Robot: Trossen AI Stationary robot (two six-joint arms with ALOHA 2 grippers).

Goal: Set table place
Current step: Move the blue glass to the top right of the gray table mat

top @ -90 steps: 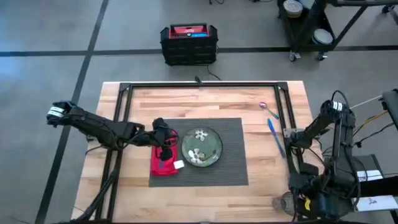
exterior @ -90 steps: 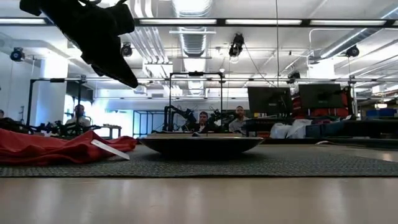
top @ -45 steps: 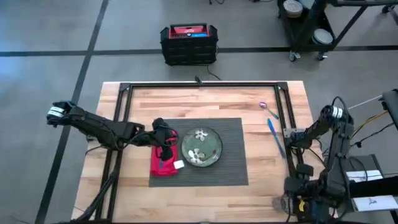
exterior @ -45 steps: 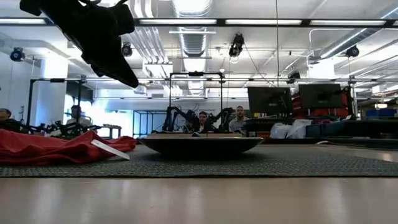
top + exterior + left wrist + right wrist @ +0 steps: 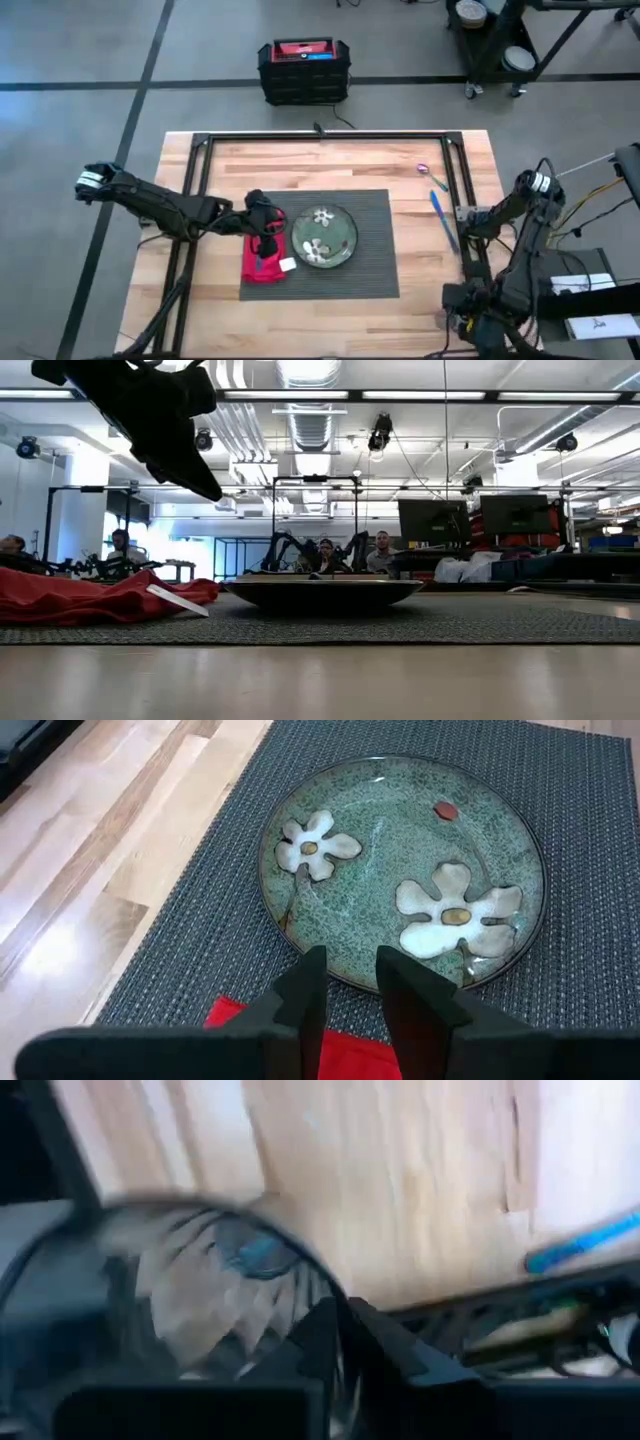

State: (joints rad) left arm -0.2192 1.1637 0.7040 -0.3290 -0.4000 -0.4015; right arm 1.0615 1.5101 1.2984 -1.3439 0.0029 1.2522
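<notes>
A: Where are we on the place setting? Use the plate (image 5: 323,237) as landmark.

B: Plate sits mid placemat (image 5: 375,262). Red napkin (image 5: 260,262) lies on the mat just left of the plate. Left gripper (image 5: 348,982) hangs over the napkin at the plate's left rim, fingers nearly together with a thin gap, holding nothing we can see.

A: And the utensils?

B: Blue utensil (image 5: 444,219) and purple one (image 5: 424,169) lie on the table (image 5: 250,165), well to the plate's right, off the mat. Blue one's long axis runs roughly front to back, slightly slanted.

A: Right gripper?

B: Right gripper (image 5: 335,1330) is at the table's right edge, clamped on the clear glass (image 5: 205,1280).

A: So which arm takes the utensils?

B: We judge the right arm: they're far closer to it than to the left. The glass must be set down first.
</notes>
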